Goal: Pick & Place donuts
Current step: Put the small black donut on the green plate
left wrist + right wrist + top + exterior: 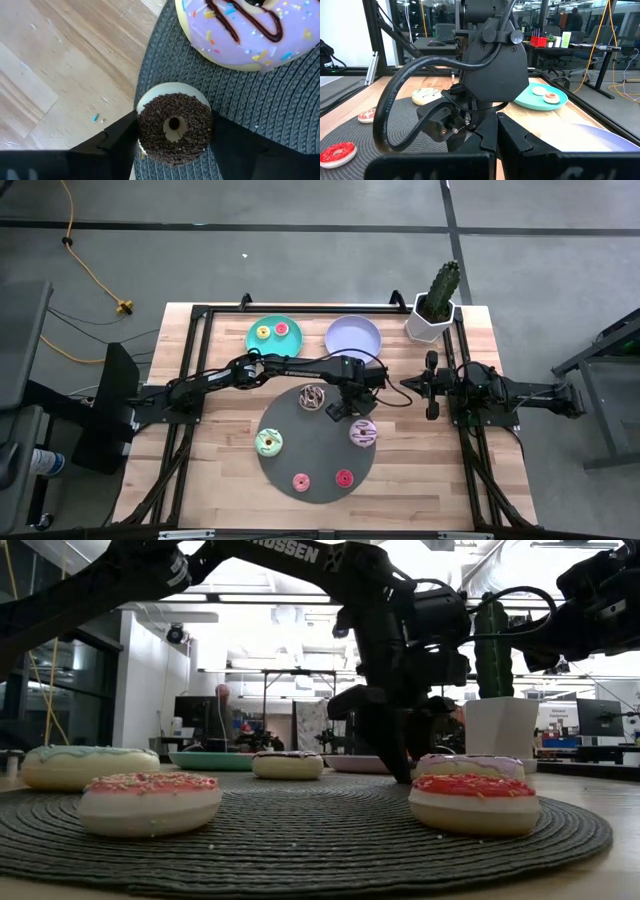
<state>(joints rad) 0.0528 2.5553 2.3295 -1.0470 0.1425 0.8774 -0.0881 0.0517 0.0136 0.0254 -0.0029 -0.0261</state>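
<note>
My left gripper (336, 412) reaches over the dark grey round mat (318, 492) and is closing on a small brown chocolate-sprinkled donut (175, 127). On the mat lie a chocolate-striped donut (313, 397), a green-iced one (269, 442), a lilac striped one (364, 432), a pink one (301, 481) and a red one (344, 477). A small yellow donut (264, 332) and a small red one (282, 330) lie on the teal plate (275, 345). My right gripper (406, 383) waits shut and empty to the right of the mat. My left gripper is about to pinch the small brown donut by its two opposite outer sides (141, 131) between its two fingers (117, 137), coming from above and pointing down. The donut lies flat with its sprinkled top up. It still rests on the mat.
An empty lilac plate (353, 337) stands beside the teal plate at the table's far side. A potted cactus (436, 305) stands at the far right corner. Bare wood lies to the left and right of the mat.
</note>
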